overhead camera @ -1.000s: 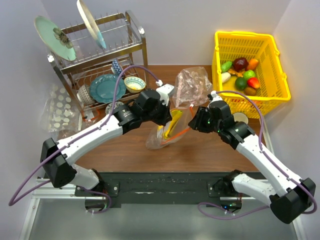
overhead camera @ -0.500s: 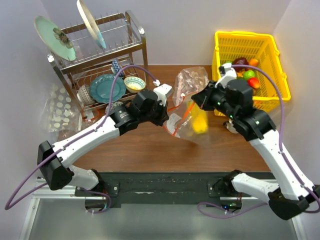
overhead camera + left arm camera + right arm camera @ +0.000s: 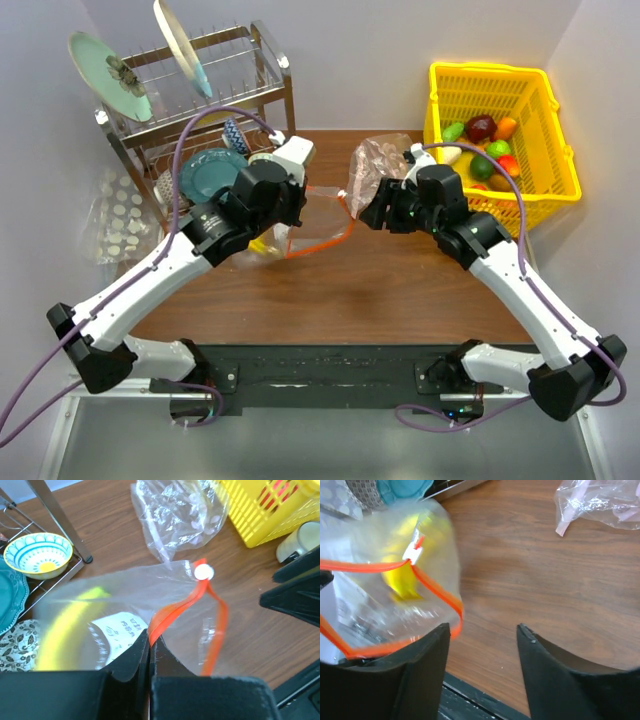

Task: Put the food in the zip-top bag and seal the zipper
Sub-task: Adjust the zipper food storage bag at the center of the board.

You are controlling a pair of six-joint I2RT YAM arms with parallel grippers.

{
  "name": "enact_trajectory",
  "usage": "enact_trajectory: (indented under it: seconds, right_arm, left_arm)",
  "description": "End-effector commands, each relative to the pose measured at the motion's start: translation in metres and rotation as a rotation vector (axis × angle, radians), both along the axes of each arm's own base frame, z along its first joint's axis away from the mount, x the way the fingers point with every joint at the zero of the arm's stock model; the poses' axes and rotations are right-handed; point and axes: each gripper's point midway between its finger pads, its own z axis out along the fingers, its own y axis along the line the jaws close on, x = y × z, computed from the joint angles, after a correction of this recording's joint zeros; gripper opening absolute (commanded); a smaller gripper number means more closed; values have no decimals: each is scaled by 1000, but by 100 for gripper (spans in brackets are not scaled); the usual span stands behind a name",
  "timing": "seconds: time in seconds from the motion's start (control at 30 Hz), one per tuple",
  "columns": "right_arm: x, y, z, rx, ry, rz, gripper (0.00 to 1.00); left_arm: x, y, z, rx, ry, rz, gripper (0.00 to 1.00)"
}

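Plates and bowls sit in the dish rack (image 3: pixel 210 100) at the far left. Just right of it, the left gripper (image 3: pixel 149 642) has its jaws pressed together on the red-orange zipper (image 3: pixel 170 612) of the clear bag (image 3: pixel 318 215), holding the bag by its mouth over the tabletop (image 3: pixel 400 290). The banana (image 3: pixel 405 575) lies inside the bag. The zipper is unsealed: in the right wrist view its two strips bow apart, with the white slider (image 3: pixel 203 572) at one end. To the right, the right gripper (image 3: pixel 482 630) hangs near the mouth with its jaws spread and nothing between them. Beyond it lies a pinkish bag (image 3: pixel 385 165). At the far right, the yellow basket (image 3: pixel 490 66) holds the rest of the food (image 3: pixel 482 128).

The step in hand looks like fetching the next piece. To do it well, the left gripper should hold the mouth steady, open and facing right, so the banana cannot slide out. The right gripper should go to the basket, take one small piece from above, and drop it between the strips without snagging the thin plastic. Sealing waits until the pieces are in.
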Motion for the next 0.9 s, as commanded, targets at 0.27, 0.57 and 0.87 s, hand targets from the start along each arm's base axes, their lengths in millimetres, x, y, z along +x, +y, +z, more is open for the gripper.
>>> enact_trajectory:
  seconds: [0.27, 0.57, 0.87]
  right_arm:
    - [13, -49, 57, -126, -220, -166, 90]
    - [57, -153, 108, -345, -326, -582, 99]
    - [130, -247, 79, -547, -148, -822, 99]
  left_arm:
    - [23, -4, -99, 217, 53, -1, 0]
    - [17, -15, -121, 215, 93, -69, 0]
    - [11, -23, -116, 175, 76, -127, 0]
